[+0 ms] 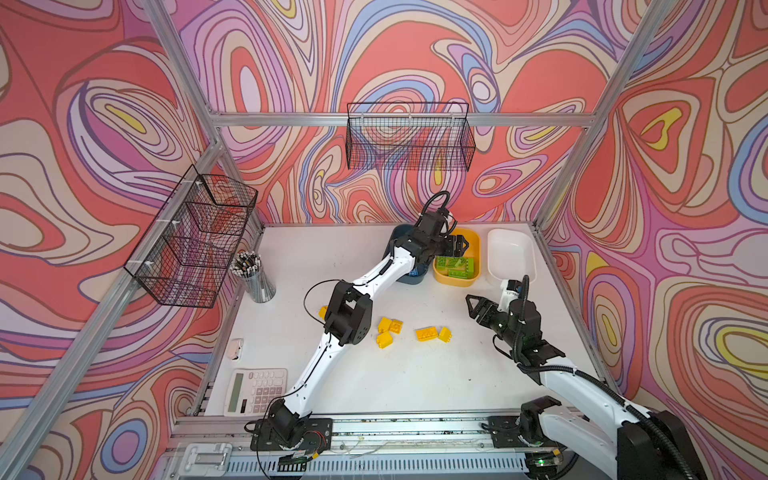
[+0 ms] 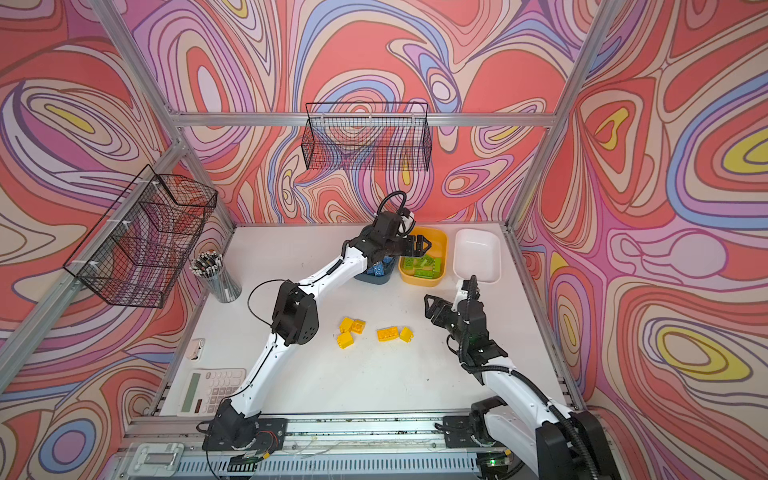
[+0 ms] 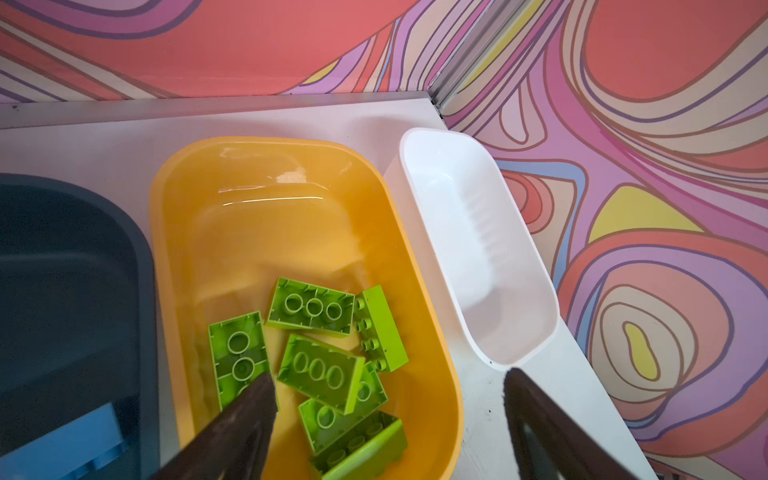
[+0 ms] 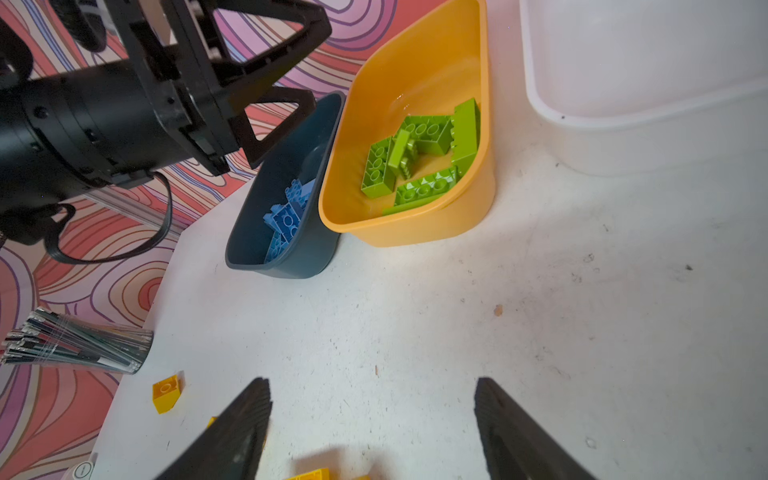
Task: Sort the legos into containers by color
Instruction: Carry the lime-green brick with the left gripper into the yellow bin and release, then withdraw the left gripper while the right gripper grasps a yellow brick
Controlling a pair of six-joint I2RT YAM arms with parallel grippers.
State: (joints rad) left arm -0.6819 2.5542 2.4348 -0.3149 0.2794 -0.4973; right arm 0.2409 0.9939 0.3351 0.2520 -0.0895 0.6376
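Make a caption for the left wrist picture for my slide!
Open left gripper hovers over green legos in the yellow tub, between the blue tub and the white tub.

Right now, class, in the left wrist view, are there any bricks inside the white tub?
No, the white tub is bare inside; the lime green bricks lie in the yellow-orange tub beside it.

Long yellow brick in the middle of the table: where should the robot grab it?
Probably grip the long yellow brick across its two long sides, mid-length, coming straight down. Its length runs left to right in a top view, and a smaller yellow brick sits close beside its right end.
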